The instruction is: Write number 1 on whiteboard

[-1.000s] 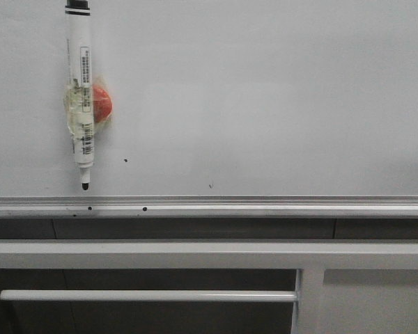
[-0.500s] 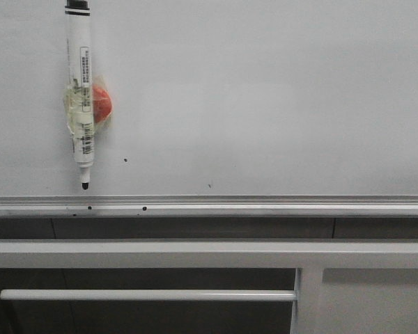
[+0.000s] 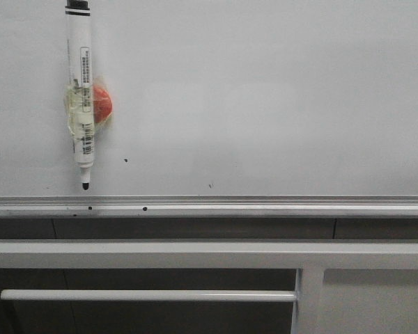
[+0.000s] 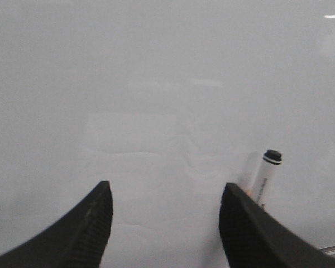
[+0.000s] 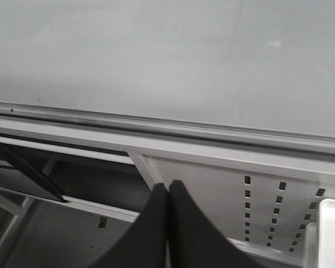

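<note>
Item 1, nearest: white metal frame [image 3: 195, 254] with its round bar [image 3: 146, 296], sitting below the board; nothing is moving here.

Item 2: right gripper [image 5: 167, 223], seen only from its own wrist camera. Its two dark fingers [image 5: 148, 229] are pressing flat together with no gap and nothing between them. It is hanging low, facing the frame and the silver rail [image 3: 209, 203].

Item 3: left gripper [image 4: 164, 223], seen only from its wrist camera. Its fingers [image 4: 92, 223] are standing wide apart and holding nothing, with bare board showing between them. The marker pen [image 4: 265, 178] is lying just beside the right-hand finger in that view, not within the gap.

Item 4: marker pen [image 3: 80, 90], hanging upright on the whiteboard [image 3: 265, 90], tip down, close above the rail, at the board's left side. A lump of clear tape and an orange-red magnet [image 3: 99, 103] are fixing it there. Cap not seen on the tip.

Item 5: the number 1. No stroke is showing anywhere; only a few tiny specks [image 3: 126, 161].

Change over the last second: none. The pen, specks and rail are sitting exactly where they were, and neither arm is entering the front view.

Reading for the task: writing is not yet begun. The pen is still to be collected, and the left gripper looks the likelier to take it.
</note>
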You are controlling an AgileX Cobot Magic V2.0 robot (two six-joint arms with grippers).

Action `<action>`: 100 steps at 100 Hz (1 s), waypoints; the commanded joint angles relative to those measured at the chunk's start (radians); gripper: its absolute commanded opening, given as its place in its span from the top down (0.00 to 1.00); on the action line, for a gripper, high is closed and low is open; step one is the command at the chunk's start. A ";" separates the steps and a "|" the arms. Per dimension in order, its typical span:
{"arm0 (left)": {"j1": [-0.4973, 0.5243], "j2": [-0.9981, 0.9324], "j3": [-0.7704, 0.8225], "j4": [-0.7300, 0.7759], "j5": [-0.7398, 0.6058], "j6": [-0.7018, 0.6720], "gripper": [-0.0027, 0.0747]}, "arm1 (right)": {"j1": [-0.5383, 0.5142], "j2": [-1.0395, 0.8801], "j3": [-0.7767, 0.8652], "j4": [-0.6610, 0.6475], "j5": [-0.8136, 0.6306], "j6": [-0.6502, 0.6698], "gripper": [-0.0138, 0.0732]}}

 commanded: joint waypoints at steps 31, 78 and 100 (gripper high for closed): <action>-0.126 0.020 -0.036 0.917 -0.253 -0.950 0.47 | 0.002 0.020 -0.029 0.009 -0.063 -0.011 0.91; -0.467 0.371 0.065 1.250 -0.731 -1.292 0.47 | 0.002 0.020 -0.029 0.009 -0.063 -0.011 0.91; -0.528 0.450 0.164 1.244 -0.856 -1.290 0.47 | 0.002 0.020 -0.029 0.009 -0.063 -0.011 0.91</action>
